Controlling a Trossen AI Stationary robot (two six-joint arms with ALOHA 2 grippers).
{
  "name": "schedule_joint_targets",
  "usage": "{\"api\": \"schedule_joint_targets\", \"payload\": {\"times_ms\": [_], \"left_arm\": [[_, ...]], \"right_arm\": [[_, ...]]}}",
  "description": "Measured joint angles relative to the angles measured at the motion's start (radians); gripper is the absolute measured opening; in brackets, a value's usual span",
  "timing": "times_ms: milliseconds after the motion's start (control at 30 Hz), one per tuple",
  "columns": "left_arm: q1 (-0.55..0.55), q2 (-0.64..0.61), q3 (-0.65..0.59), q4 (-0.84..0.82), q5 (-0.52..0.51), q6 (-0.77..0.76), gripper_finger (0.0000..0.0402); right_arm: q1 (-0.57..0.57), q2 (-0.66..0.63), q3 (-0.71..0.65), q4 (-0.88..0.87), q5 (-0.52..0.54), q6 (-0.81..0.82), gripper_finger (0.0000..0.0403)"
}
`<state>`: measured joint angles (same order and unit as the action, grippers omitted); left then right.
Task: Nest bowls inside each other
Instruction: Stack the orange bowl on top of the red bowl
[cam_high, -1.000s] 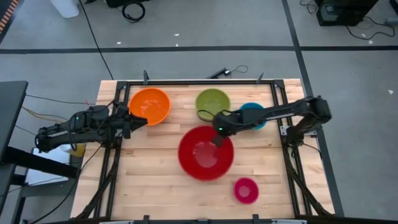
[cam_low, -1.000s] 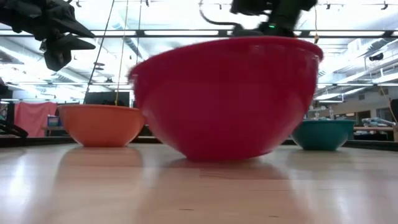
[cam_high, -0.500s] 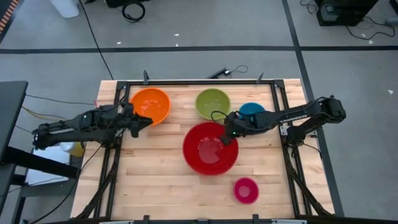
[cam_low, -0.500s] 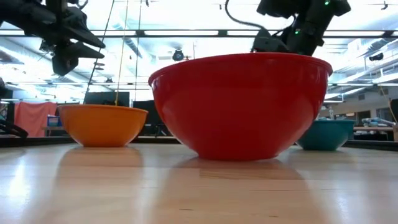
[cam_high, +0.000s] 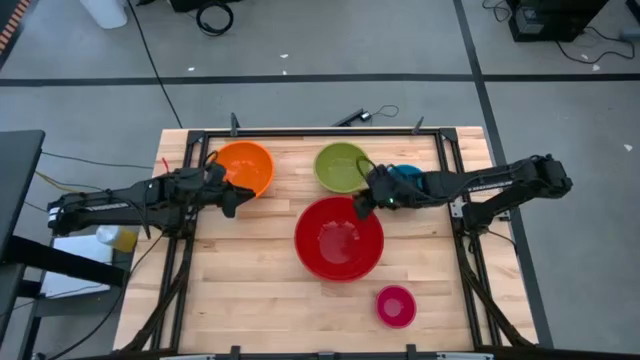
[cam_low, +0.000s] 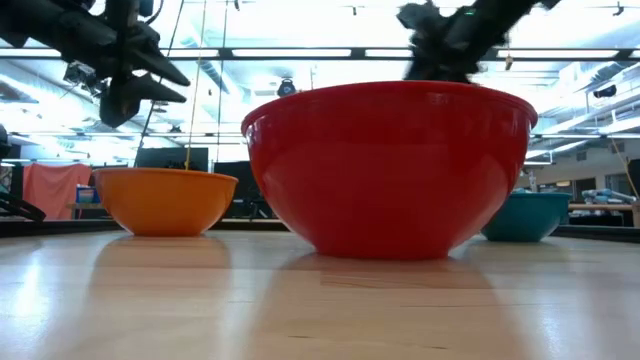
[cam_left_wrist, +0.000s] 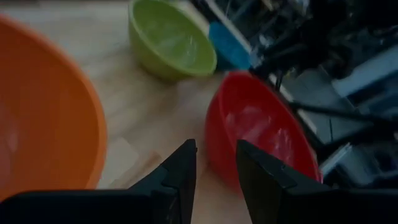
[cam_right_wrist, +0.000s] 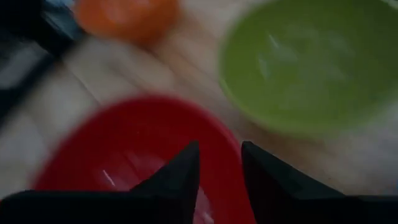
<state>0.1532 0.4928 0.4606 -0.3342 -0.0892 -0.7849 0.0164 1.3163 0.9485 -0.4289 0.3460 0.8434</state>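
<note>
The red bowl (cam_high: 338, 238) stands level on its base at the table's middle. The orange bowl (cam_high: 245, 168), green bowl (cam_high: 341, 166) and blue bowl (cam_high: 408, 176) stand in a row behind it. The blue one is partly under my right arm. The small pink bowl (cam_high: 395, 305) sits near the front right. My right gripper (cam_right_wrist: 219, 165) is open just above the red bowl's far right rim (cam_high: 366, 212), with nothing between its fingers. My left gripper (cam_left_wrist: 212, 158) is open above the table by the orange bowl's near right side, pointing toward the red bowl (cam_left_wrist: 258, 134).
A black frame (cam_high: 183, 230) runs along the table's left, right and far edges. Bare wood (cam_high: 240, 290) lies in front of the red bowl and at the near left. Cables lie on the floor beyond the far edge.
The red bowl, tilted with its right rim raised a second ago, has settled level on the table a little farther right. My right gripper has come off the bowl's rim and risen toward the far right. My left gripper has moved right, past the orange bowl's near side.
</note>
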Motion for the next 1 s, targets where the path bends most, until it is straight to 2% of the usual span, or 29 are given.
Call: {"api": "schedule_joint_targets", "payload": {"times_ms": [167, 300, 433, 667, 800, 1000], "left_arm": [[0.001, 0.013, 0.0, 0.032, -0.076, -0.014, 0.0117], [-0.015, 0.011, 0.0, 0.028, -0.075, -0.045, 0.0117], [-0.031, 0.011, 0.0, 0.018, -0.075, -0.023, 0.0117], [-0.07, 0.011, 0.0, -0.017, -0.076, -0.021, 0.0116], [-0.092, 0.011, 0.0, -0.034, -0.076, -0.024, 0.0116], [-0.115, 0.011, 0.0, -0.055, -0.082, -0.024, 0.0116]], "right_arm": [[-0.099, 0.151, 0.033, 0.346, -0.139, -0.057, 0.0128], [-0.155, 0.336, 0.202, 0.41, -0.211, -0.096, 0.0128], [-0.168, 0.534, 0.451, 0.336, -0.242, -0.181, 0.0129], [-0.233, 0.807, 0.817, 0.045, -0.287, -0.087, 0.0129], [-0.246, 0.898, 0.945, 0.007, -0.324, -0.088, 0.0129], [-0.273, 0.987, 1.055, 0.002, -0.339, -0.025, 0.0129]]}}
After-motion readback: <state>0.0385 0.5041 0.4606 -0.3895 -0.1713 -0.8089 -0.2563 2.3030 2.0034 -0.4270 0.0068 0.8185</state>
